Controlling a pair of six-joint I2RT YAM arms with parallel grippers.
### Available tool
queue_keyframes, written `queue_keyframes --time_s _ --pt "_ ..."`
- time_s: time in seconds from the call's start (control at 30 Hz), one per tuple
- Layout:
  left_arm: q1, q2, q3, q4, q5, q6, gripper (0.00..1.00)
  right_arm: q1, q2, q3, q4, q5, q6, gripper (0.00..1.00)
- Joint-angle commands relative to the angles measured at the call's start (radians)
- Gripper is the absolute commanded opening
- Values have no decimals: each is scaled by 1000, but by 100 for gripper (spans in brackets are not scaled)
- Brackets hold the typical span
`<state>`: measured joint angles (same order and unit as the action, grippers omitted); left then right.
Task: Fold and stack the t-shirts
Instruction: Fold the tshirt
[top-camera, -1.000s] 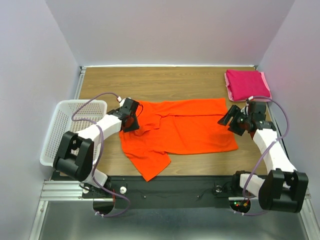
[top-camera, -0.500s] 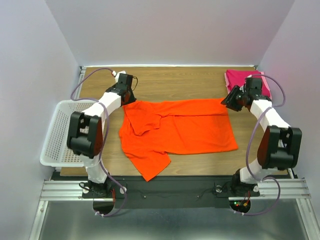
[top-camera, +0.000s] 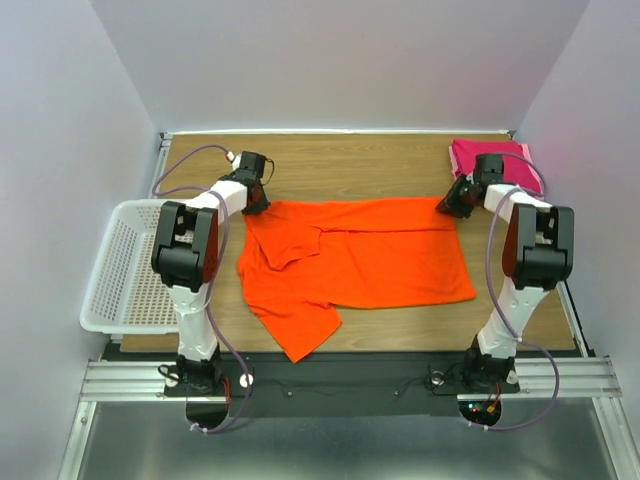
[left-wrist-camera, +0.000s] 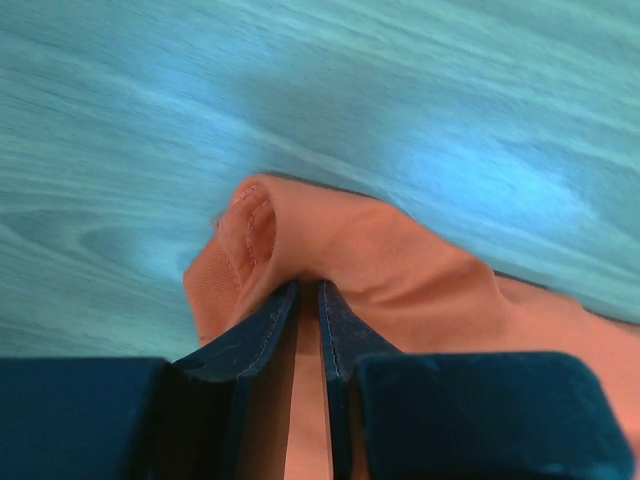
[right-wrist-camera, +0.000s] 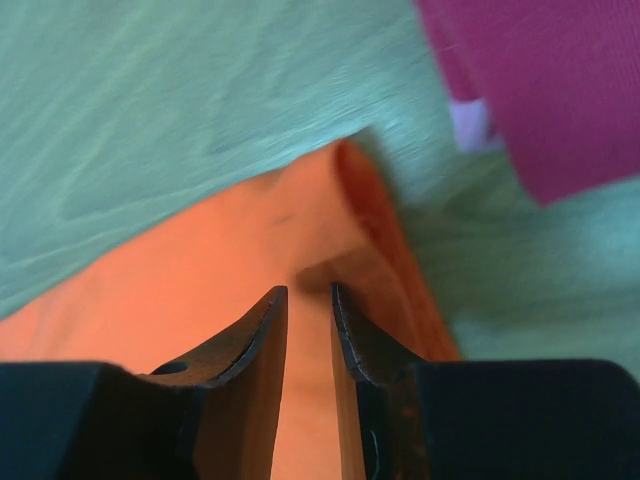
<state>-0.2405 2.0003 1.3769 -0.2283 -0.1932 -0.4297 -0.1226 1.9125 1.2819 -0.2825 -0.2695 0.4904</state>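
The bright orange t-shirt (top-camera: 370, 255) lies spread on the wooden table, one sleeve folded over at its left. The magenta-pink t-shirt (top-camera: 492, 158) lies folded at the back right corner. My left gripper (top-camera: 256, 200) is at the orange shirt's far left corner; in the left wrist view it (left-wrist-camera: 308, 285) is nearly shut just over a bunched hem of orange cloth (left-wrist-camera: 400, 260). My right gripper (top-camera: 448, 205) is at the far right corner; in the right wrist view it (right-wrist-camera: 308, 290) is part open above orange cloth (right-wrist-camera: 200, 270), with the pink shirt (right-wrist-camera: 560, 90) just beyond.
A white lattice basket (top-camera: 125, 260) stands off the table's left edge. Purple-grey walls close in the table on three sides. Bare wood (top-camera: 350, 160) shows behind the orange shirt.
Both arms have stretched away from me, from the shirt's sides to its far corners, and are now just over the cloth there. The orange shirt lies about as before.
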Motion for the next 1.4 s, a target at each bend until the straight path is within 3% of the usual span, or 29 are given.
queue_keyframes --time_s 0.0,0.23,0.53,0.63,0.83,1.0,1.17,1.23,1.37 --pt "36 -14 -25 27 -37 -14 25 8 81 48 49 65 5 29" --pt "81 -24 -104 50 -22 -43 25 5 140 34 46 222 10 29" --pt "93 -44 -84 40 -3 -35 29 0 111 63 36 371 -4 29" --pt "93 -70 -93 32 8 -47 31 0 91 73 28 368 -21 29" --pt "92 -172 -136 76 49 -66 50 6 42 102 20 235 -85 29" --pt "92 -173 -63 87 60 -23 56 14 23 155 20 171 -92 30" --pt "84 -137 -6 93 74 -6 51 17 59 213 20 153 -84 30" --pt "78 -104 20 89 86 0 41 18 92 235 22 144 -79 28" --pt "67 -63 44 81 92 5 31 18 123 247 20 125 -69 26"
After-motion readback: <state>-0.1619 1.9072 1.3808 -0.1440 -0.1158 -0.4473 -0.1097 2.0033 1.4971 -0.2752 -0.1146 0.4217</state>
